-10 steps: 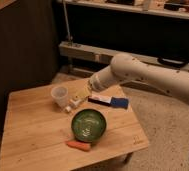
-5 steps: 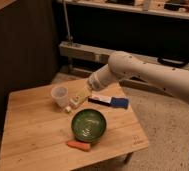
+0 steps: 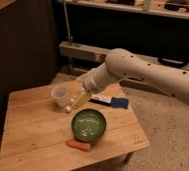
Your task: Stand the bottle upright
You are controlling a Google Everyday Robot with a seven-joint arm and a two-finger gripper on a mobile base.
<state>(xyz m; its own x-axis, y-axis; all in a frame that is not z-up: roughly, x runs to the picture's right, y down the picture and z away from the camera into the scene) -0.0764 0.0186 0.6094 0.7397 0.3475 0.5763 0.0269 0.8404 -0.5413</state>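
You will find the bottle (image 3: 70, 106) left of the frame's centre, on the wooden table (image 3: 33, 135). It is not upright. It lies slanted, with its white end pointing to the lower left and its other end running up to the right, where it passes behind the gripper (image 3: 81, 98). That upper end is partly covered, so its label cannot be made out.

The gripper shows in front of the bottle's upper-right end, well above the tabletop. Whether it is wide, narrow or clamped on the bottle cannot be told from this view, and you should treat that as unconfirmed. The white arm (image 3: 138, 72) comes down to it from the right edge of the frame, crossing the upper middle.

Just beside the bottle, to its upper left, stands a translucent cup (image 3: 59, 93), upright with its mouth up. Bottle and cup are very close, but contact cannot be confirmed.

To the right of the gripper a flat blue-and-white box (image 3: 110, 101) lies on the table near its far edge. Below the bottle and near it is a green bowl (image 3: 89, 125), apart from the box. A small orange item (image 3: 79, 145) lies just below the bowl, near the table's front edge.

Speckled floor (image 3: 168, 135) shows at the lower right
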